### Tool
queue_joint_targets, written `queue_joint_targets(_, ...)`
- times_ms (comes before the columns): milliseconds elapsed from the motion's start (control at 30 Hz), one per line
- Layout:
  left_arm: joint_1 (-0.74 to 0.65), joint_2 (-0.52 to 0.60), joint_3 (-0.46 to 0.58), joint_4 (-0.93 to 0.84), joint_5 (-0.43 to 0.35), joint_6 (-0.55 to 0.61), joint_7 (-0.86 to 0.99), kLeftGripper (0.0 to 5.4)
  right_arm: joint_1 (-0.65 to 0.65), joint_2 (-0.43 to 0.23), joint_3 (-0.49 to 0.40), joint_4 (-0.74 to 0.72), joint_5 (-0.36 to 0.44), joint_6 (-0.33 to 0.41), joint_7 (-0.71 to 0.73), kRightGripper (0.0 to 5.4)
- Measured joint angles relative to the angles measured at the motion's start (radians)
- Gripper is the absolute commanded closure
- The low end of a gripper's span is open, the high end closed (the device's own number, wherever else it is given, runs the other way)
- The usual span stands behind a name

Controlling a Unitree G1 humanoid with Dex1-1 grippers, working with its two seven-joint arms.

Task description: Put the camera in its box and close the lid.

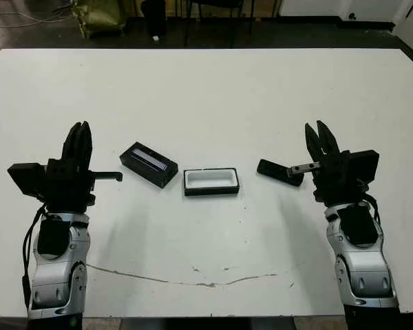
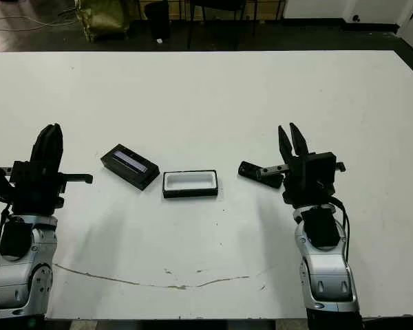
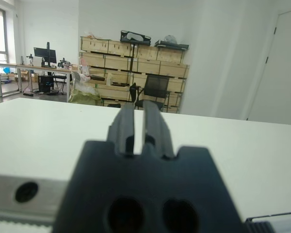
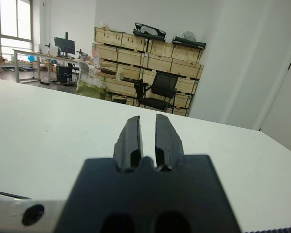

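Nothing of the job looks done yet. The camera (image 1: 279, 170) lies flat on the white desk (image 1: 213, 96), just left of the right hand (image 1: 319, 139) and apart from the box (image 1: 211, 181), which sits open and empty at the middle with its white lining showing. The lid (image 1: 149, 163) rests window-up just to the box's left, at a slant, near it but not on it. Both arms stand at the near edge of the desk, pointing away from the robot, holding nothing. The right hand's fingers are a little apart; the left hand (image 1: 78, 139) has its fingers nearly together, with only a thin slit between them in the wrist view. Still to do, I'd say: pick up the camera, lay it in the box, fit the lid. By count: one camera, one box, one lid, two hands.
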Motion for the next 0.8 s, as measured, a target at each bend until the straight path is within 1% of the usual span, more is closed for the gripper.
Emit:
queue_joint_targets(467,0.002,-0.007,-0.002,0.004,0.003,-0.003,-0.003,5.39,0.000,-0.002,-0.001,0.009,0.001,-0.007,0.004,5.40)
queue_joint_targets(533,0.003,-0.009,-0.002,0.004,0.003,-0.003,-0.003,5.39,0.000,-0.016,-0.009,0.007,0.024,-0.006,0.033,5.40)
queue_joint_targets(633,0.004,-0.009,-0.002,0.004,0.003,-0.003,-0.003,5.39,-0.012,-0.070,-0.045,0.006,0.079,0.008,0.095,5.40)
queue_joint_targets(800,0.007,-0.009,-0.002,0.004,0.004,-0.003,-0.002,5.39,-0.080,-0.232,-0.119,0.034,0.132,0.071,0.212,5.40)
